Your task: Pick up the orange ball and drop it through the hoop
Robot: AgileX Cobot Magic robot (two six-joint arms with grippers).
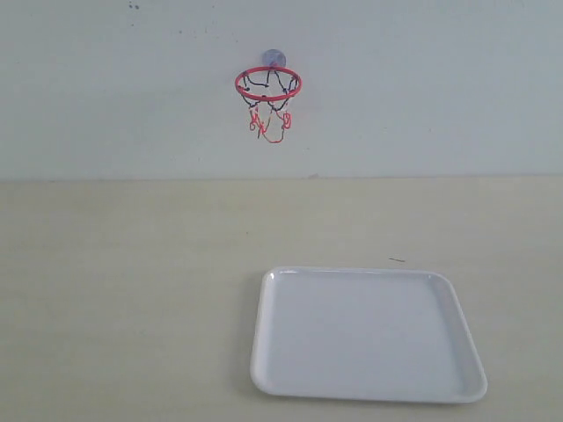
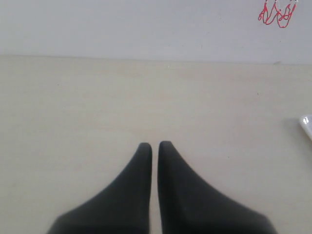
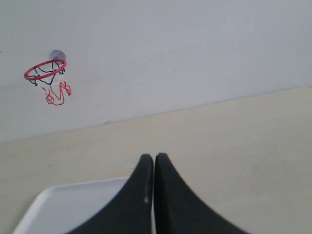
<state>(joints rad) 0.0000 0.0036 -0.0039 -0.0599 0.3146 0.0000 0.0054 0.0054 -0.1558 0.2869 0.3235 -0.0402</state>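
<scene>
The hoop [image 1: 268,83], a red ring with a black, white and red net, hangs on the wall by a greyish suction cup. The right wrist view also shows the hoop [image 3: 45,70], and only the net's red strings [image 2: 277,14] reach into the left wrist view. The orange ball is out of view in every frame. My left gripper [image 2: 155,145] is shut with nothing in it, above bare tabletop. My right gripper [image 3: 154,157] is shut too, empty, over the tray's edge. Neither gripper appears in the exterior view.
A white tray [image 1: 369,387] lies on the pale table at front right, with nothing in it. Its corner [image 2: 306,122] shows in the left wrist view and its rim [image 3: 63,189] in the right wrist view. The wall stands behind the table.
</scene>
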